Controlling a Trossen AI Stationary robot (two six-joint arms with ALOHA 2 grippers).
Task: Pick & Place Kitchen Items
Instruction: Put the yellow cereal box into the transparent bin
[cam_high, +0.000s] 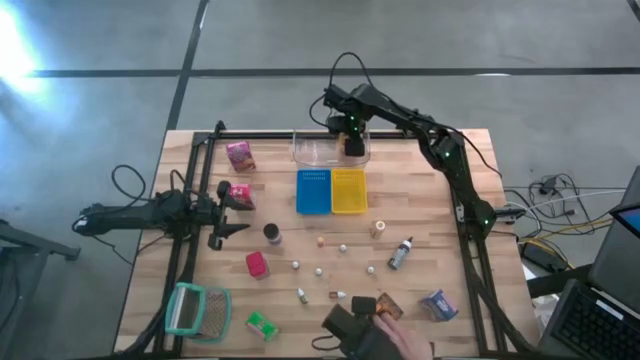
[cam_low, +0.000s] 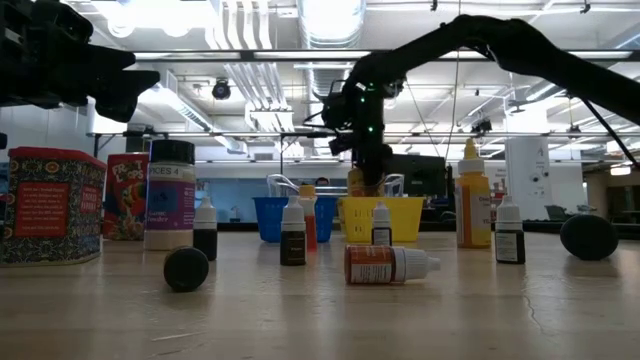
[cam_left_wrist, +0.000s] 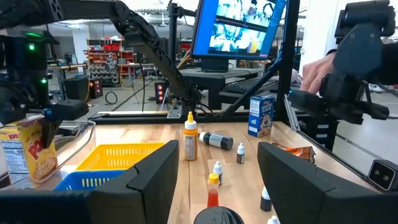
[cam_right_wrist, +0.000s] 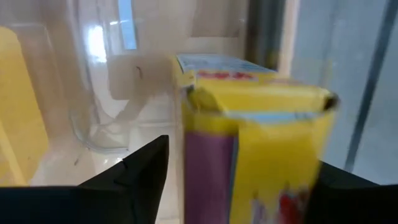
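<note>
My right gripper (cam_high: 352, 140) reaches into the clear tub (cam_high: 312, 152) at the table's far edge. Its fingers stand on either side of a yellow cereal box (cam_right_wrist: 261, 143), which also shows in the left wrist view (cam_left_wrist: 28, 155), a little tilted in the tub. My left gripper (cam_high: 228, 215) is open and empty over the table's left part, beside a pink packet (cam_high: 240, 192). Loose on the table lie another pink packet (cam_high: 240, 155), a dark jar (cam_high: 272, 233), a red can (cam_high: 257, 264), a grey bottle (cam_high: 400, 252), a green packet (cam_high: 262, 324), a blue packet (cam_high: 437, 305) and several small white-capped dropper bottles (cam_high: 320, 241). My right gripper comes at the yellow box from above, with the box reaching between its two fingers. A sliver of the tub shows between one finger (cam_right_wrist: 146, 171) and the box's purple side (cam_right_wrist: 208, 168). The other finger (cam_right_wrist: 351, 190) lies at the box's edge; I cannot tell whether it touches.
The blue tray (cam_high: 314, 190) and the yellow tray (cam_high: 349, 190) lie side by side just near of the tub. The teal-rimmed mesh basket (cam_high: 198, 310) sits at the near left. A person's hand (cam_high: 392, 318) with a dark hand-held device (cam_high: 352, 330) is at the near edge.
</note>
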